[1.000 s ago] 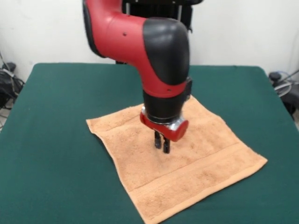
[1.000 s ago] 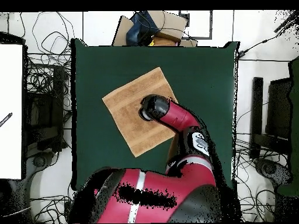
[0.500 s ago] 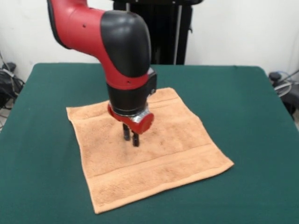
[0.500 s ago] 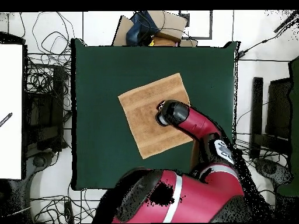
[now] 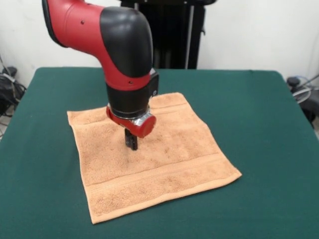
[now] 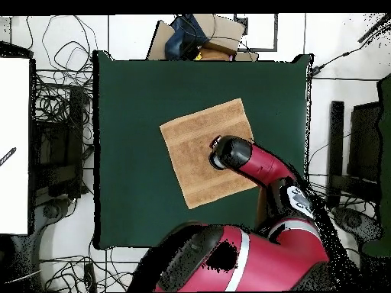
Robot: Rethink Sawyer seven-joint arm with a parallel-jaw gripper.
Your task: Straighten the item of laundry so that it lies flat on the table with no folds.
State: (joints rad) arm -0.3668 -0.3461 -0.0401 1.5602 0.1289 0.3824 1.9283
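**Status: Towel Spread, Hand in Contact**

The towel (image 5: 154, 159) lies spread open near the middle of the counter (image 5: 269, 114), rotated slightly against the counter edges. All four corners are visible in the front view, and no corner is turned under. The woven band runs parallel to the near edge in the front view, with no visible break. No fold or raised ridge shows anywhere on the uncovered surface.

The hand (image 5: 131, 142) points straight down at the towel, left of its centre in the front view. The fingers stand close together, with a narrow gap or none. The tips appear to touch or press the cloth; no cloth is seen lifted between them.

Assessment: flattening appears essentially complete. Remaining: raise the hand clear without dragging the cloth. The part under the arm (image 6: 252, 160) is hidden in the overhead view, so confirm flatness there.
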